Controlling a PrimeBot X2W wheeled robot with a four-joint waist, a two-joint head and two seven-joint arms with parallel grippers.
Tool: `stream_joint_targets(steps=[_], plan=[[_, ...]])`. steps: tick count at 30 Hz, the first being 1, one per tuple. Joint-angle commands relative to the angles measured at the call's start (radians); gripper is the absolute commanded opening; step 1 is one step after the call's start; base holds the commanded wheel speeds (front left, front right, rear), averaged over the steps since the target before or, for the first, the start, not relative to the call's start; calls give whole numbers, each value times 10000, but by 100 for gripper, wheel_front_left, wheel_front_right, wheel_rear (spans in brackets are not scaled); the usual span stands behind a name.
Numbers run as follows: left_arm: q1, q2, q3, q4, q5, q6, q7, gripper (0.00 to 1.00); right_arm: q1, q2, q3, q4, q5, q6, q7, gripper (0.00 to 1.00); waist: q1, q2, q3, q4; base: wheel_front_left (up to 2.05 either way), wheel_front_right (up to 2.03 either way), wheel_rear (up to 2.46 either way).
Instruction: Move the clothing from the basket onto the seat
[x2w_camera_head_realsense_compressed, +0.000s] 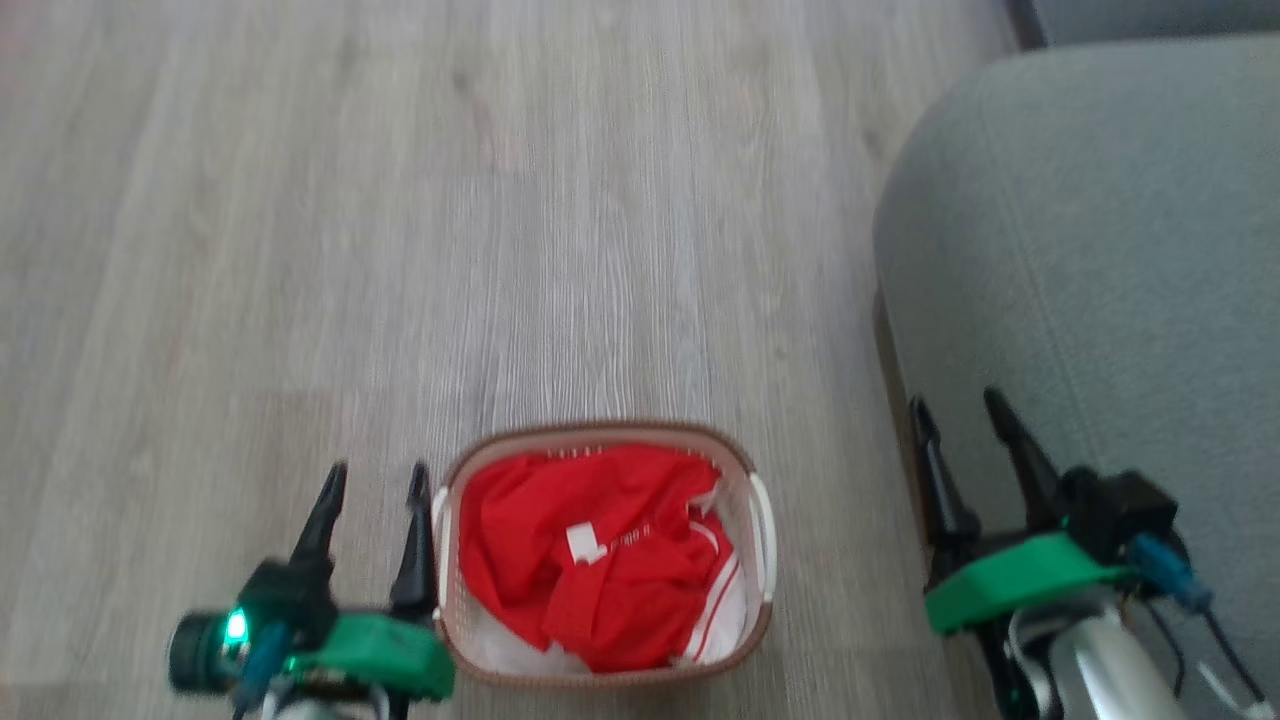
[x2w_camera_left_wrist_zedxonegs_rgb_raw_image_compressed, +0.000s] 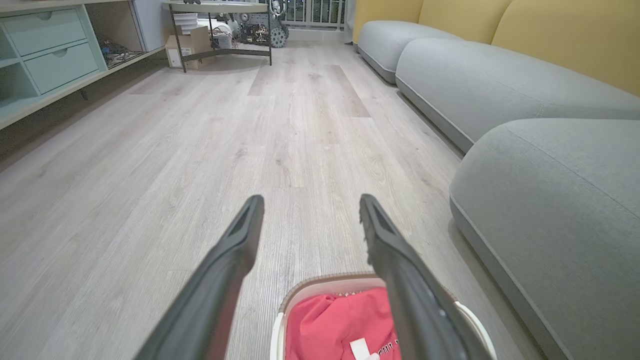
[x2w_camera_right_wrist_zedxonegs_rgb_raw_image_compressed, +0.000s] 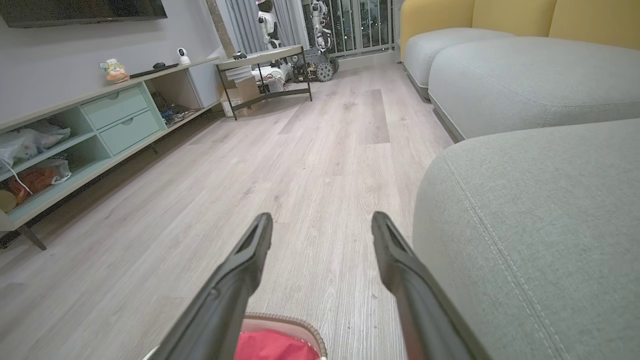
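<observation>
The white basket (x2w_camera_head_realsense_compressed: 758, 520) with a brown rim stands on the floor at the bottom centre of the head view, holding crumpled red clothing (x2w_camera_head_realsense_compressed: 590, 550) with white stripes and a white tag. My left gripper (x2w_camera_head_realsense_compressed: 375, 478) is open just left of the basket's rim, holding nothing. My right gripper (x2w_camera_head_realsense_compressed: 962, 410) is open over the front edge of the grey-green seat (x2w_camera_head_realsense_compressed: 1100, 280), also holding nothing. The left wrist view looks past the left gripper (x2w_camera_left_wrist_zedxonegs_rgb_raw_image_compressed: 307, 202) to the basket (x2w_camera_left_wrist_zedxonegs_rgb_raw_image_compressed: 320, 289), clothing (x2w_camera_left_wrist_zedxonegs_rgb_raw_image_compressed: 335, 325) and seat (x2w_camera_left_wrist_zedxonegs_rgb_raw_image_compressed: 560, 200). In the right wrist view the right gripper (x2w_camera_right_wrist_zedxonegs_rgb_raw_image_compressed: 322, 220) hangs at the edge of the seat, to the right of the basket (x2w_camera_right_wrist_zedxonegs_rgb_raw_image_compressed: 292, 320).
Pale wood floor (x2w_camera_head_realsense_compressed: 400, 250) stretches ahead. More grey sofa cushions (x2w_camera_left_wrist_zedxonegs_rgb_raw_image_compressed: 475, 85) with yellow backs run along the right. A low cabinet with drawers (x2w_camera_right_wrist_zedxonegs_rgb_raw_image_compressed: 115, 120) lines the left wall, with a small metal-legged table (x2w_camera_right_wrist_zedxonegs_rgb_raw_image_compressed: 265, 60) and boxes beyond it.
</observation>
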Motion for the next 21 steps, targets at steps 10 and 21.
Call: stream_joint_targets(steps=[10,21], plan=[[-2587,59,-677,1585,484,-356,-134,100,-1656,-93,-153,-872,-396,-2,-136,100,0,0,3050,-320,0,0,0],[-4667,58,-2247,4800,390,-1252,-134,100,-2564,-93,-531,-1346,-481,-2,-136,100,0,0,5004,-815,0,0,0]])
